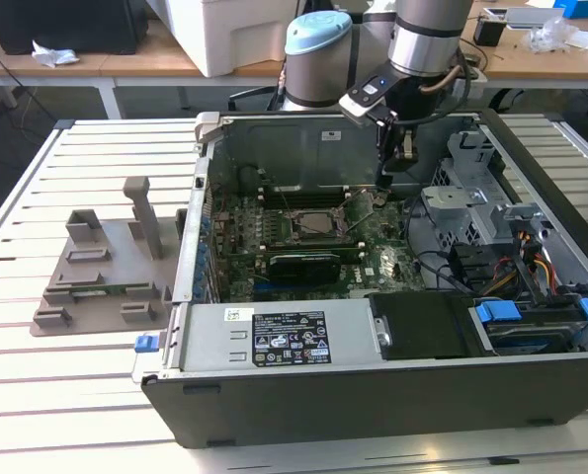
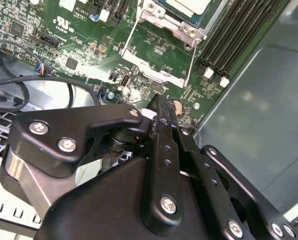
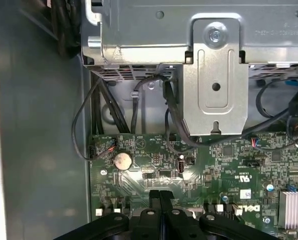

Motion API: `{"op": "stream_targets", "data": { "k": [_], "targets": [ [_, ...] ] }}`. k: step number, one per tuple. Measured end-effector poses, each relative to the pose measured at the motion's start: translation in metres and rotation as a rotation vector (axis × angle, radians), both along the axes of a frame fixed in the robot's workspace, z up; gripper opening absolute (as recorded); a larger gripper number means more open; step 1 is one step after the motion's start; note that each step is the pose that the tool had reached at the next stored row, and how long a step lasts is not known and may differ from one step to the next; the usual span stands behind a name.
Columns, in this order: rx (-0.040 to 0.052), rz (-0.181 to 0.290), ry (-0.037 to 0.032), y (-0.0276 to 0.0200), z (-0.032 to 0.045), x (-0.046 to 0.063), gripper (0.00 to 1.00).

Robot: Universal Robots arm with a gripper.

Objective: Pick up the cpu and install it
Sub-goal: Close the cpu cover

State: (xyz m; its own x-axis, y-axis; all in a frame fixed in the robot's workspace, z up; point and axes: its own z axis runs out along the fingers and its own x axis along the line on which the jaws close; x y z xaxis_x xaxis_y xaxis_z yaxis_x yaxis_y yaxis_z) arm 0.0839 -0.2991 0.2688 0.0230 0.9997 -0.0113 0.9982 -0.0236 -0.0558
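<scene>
The hand point(image 3: 160, 194) has its fingers pressed together with nothing between them. Its tips are close to the motherboard point(image 3: 214, 165), just short of the coin cell point(image 3: 122, 160). The cpu point(image 2: 185, 5) lies in the socket point(image 1: 313, 227), away from the hand toward the exterior view's left, with open board between them. The case wall point(image 2: 249, 110) stands close beside the hand. Past the tips, a drive cage point(image 3: 216, 75) and cables point(image 3: 83, 125) crowd the board's edge. A tray point(image 1: 101, 272) sits on the desk point(image 1: 37, 395) beyond the case wall.
</scene>
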Motion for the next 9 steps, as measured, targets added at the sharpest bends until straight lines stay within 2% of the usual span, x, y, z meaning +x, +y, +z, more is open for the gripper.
{"op": "stream_targets", "data": {
  "k": [1, 4, 9],
  "targets": [
    [-0.0001, 0.000, 0.0001, 0.0000, -0.0017, 0.001, 0.11],
    [-0.0002, 0.000, 0.0010, 0.0000, -0.0139, 0.004, 0.11],
    [-0.0001, 0.000, 0.0012, -0.0002, -0.0243, 0.002, 0.11]
  ]
}}
